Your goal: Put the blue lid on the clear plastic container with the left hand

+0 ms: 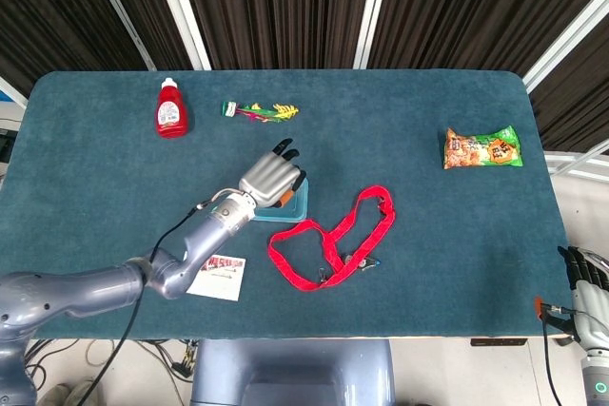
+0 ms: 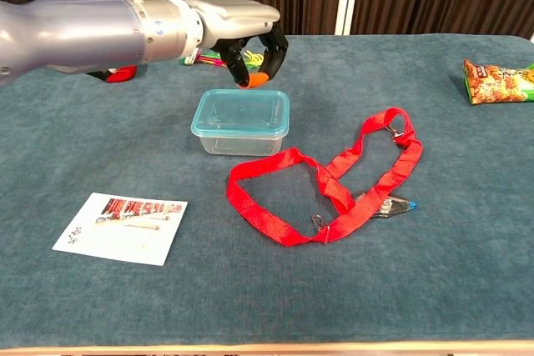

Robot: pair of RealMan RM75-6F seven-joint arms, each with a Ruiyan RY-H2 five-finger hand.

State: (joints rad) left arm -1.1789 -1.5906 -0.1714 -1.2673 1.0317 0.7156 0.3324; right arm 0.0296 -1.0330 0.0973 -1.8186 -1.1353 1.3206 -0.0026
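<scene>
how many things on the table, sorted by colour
red: 2, ketchup bottle and strap
blue: 1, lidded container
white: 1, card
multicolour: 2, snack bag and small bundle
black: 1, small blue-tipped item
total: 7

Left hand (image 1: pixel 271 178) over blue lid (image 1: pixel 293 206); red strap (image 1: pixel 333 240) beside.

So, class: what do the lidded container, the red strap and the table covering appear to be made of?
Container: clear, glossy plastic walls, see-through, with a translucent blue lid.
Strap: flat woven fabric, matte, probably nylon.
Table covering: teal, matte, fuzzy-looking, likely felt or carpet.
</scene>
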